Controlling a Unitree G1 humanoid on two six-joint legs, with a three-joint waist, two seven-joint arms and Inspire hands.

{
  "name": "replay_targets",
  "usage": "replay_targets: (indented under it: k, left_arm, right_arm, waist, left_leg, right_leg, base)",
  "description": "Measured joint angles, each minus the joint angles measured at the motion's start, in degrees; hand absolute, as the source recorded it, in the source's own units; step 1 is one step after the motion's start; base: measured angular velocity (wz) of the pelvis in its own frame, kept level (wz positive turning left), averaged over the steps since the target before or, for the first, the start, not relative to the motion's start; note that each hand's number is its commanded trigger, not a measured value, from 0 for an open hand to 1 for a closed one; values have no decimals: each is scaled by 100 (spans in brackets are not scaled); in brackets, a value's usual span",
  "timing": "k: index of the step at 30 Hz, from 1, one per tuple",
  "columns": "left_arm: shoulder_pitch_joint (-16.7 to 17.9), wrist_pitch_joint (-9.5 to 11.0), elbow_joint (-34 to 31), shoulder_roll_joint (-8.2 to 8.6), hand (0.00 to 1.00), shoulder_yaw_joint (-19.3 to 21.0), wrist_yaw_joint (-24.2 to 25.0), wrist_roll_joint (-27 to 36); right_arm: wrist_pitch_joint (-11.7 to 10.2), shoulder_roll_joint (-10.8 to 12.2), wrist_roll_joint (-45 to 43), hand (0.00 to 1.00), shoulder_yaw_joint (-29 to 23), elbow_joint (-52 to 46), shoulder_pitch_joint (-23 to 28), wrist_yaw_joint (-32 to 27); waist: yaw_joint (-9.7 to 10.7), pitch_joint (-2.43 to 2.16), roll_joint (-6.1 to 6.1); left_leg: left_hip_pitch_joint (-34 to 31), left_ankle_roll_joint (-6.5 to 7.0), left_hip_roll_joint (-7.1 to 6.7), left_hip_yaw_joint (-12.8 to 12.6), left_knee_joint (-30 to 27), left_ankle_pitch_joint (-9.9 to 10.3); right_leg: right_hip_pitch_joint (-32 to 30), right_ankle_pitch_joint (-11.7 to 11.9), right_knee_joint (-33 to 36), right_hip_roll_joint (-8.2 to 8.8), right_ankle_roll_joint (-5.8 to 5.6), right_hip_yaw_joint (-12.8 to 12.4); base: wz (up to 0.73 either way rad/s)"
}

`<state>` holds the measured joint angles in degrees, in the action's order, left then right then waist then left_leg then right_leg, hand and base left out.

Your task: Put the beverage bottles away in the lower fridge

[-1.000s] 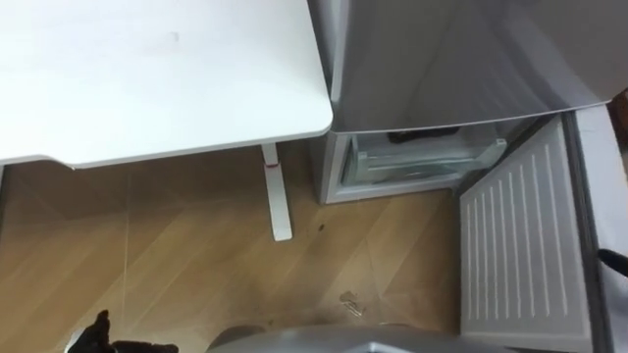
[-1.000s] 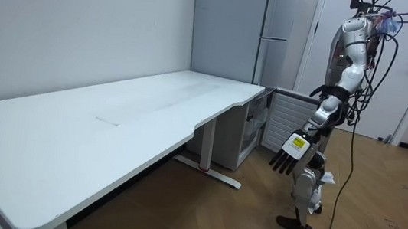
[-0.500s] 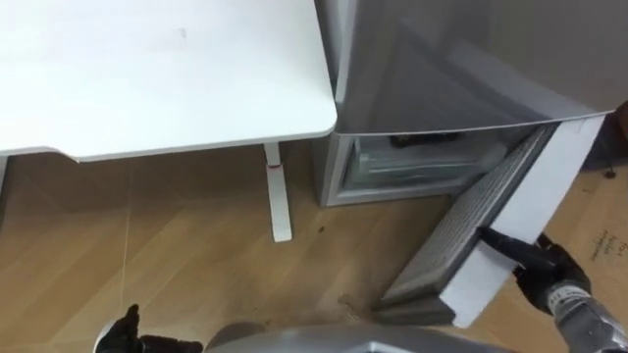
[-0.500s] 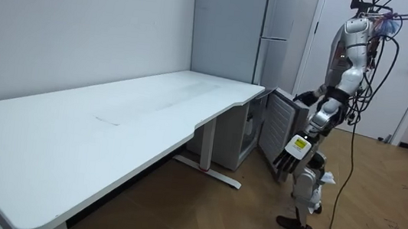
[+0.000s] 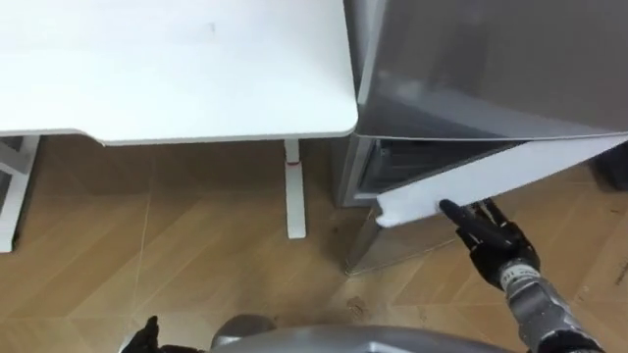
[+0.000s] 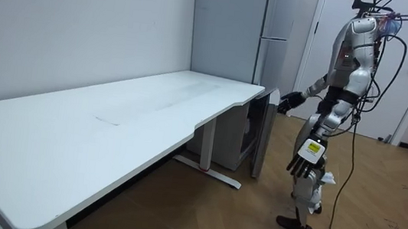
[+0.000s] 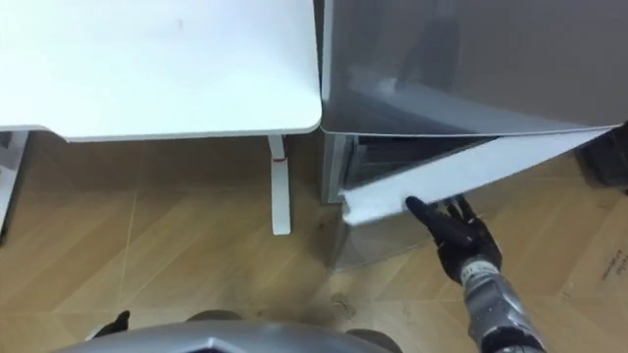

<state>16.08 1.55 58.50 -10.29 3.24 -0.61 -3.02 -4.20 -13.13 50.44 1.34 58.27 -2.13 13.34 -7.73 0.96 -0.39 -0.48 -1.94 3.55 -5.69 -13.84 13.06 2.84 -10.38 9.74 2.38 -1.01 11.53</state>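
Left eye view: grey fridge point(image 5: 491, 59) at top right, hard up against the corner of the white bench point(image 5: 177, 69). The lower fridge door point(image 5: 491, 181) is ajar, with only a narrow dark gap between it and the cabinet. Its white top edge runs diagonally and the grey outer face sits below. The compartment is too dark to tell what's inside. The right hand point(image 5: 488, 235), black, comes in from the lower right with fingers straight and spread. Its fingertips are at the door's white top edge, outer side, curled round nothing. The left hand point(image 5: 145, 336) is a dark tip at the bottom edge, over the wood floor point(image 5: 196, 245). A white bench leg point(image 5: 294, 191) with a red mark stands just left of the fridge.

Room view: the robot stands upright facing the fridge point(image 6: 272, 60), near the bench's far corner. The door point(image 6: 266, 133) shows edge-on as a slim grey slab with a small wedge left open. The right arm reaches forward, and the right hand point(image 6: 290, 102) is flat at the door's top corner. The left arm hangs down, with the left hand point(image 6: 303, 163) by the thigh, fingers straight and loose, empty.

Right eye view: same layout. The right hand point(image 7: 453, 230) has straight fingers up against the door's white edge point(image 7: 461, 176). A dark slot shows between the door and the fridge body point(image 7: 471, 49).
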Motion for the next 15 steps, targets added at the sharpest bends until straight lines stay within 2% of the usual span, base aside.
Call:
replay_targets:
  k: [1,6,8,12,15]
  left_arm:
    - [-31,-8,80,4,0,-33,26,-2]
    - [-48,-39,135,13,0,-45,162,-163]
    - [-31,-53,139,14,0,-45,192,-165]
    - [-35,-78,140,27,0,-45,285,-167]
    - [-65,-129,137,27,0,-68,373,-303]
  right_arm:
    - [3,-3,-1,0,106,-153,-27,-87]
    - [3,102,-85,0,640,-316,-427,16]
    - [-3,86,-124,0,654,-287,-411,54]
    - [12,81,-150,0,682,-289,-422,66]
    - [14,23,-389,0,814,-290,-510,67]
  waist:
    - [-52,2,-7]
    - [-43,19,0]
    - [-42,56,-9]
    - [-60,58,1]
    - [-63,41,11]
  left_leg:
    - [1,-1,0,1,-8,-2]
    - [-11,-1,-29,109,-68,-4]
    - [-21,-1,-32,137,-84,-4]
    - [-37,-1,-34,194,-100,-4]
    - [-125,-1,-33,207,-141,-4]
  right_leg:
    - [2,1,-3,0,0,2]
    - [42,0,-6,25,-1,131]
    - [63,-1,-7,27,-3,170]
    - [95,-4,-9,26,-7,213]
    - [8,-6,3,22,-5,206]
  base:
    - [0]
    - [10]
    - [12]
    - [7]
    - [0]
